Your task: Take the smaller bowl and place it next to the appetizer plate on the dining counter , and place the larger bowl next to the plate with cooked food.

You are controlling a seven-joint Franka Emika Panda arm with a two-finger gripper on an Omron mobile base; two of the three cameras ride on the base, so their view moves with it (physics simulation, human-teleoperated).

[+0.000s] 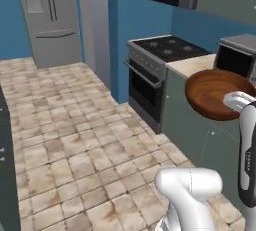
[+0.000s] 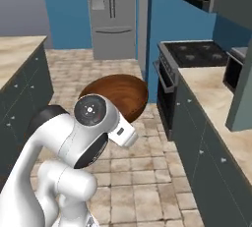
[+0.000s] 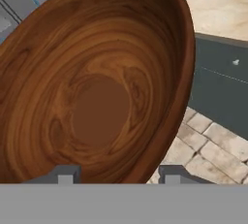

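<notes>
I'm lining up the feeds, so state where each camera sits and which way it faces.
Left base view: behind the arm's left, facing the stove and fridge; white arm at lower right.
Right base view: behind its right, facing the same stove and fridge; arm at lower left.
Hand view: on the hand, looking into the wooden bowl; claw tips astride its rim.
All three share the bowl.

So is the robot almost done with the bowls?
Not yet. The gripper is carrying the larger bowl in the air, tipped on its side, above the tiled floor beside the stove. It still has to set it down next to the plate with cooked food. These pictures cannot tell whether the smaller bowl has been placed.
</notes>
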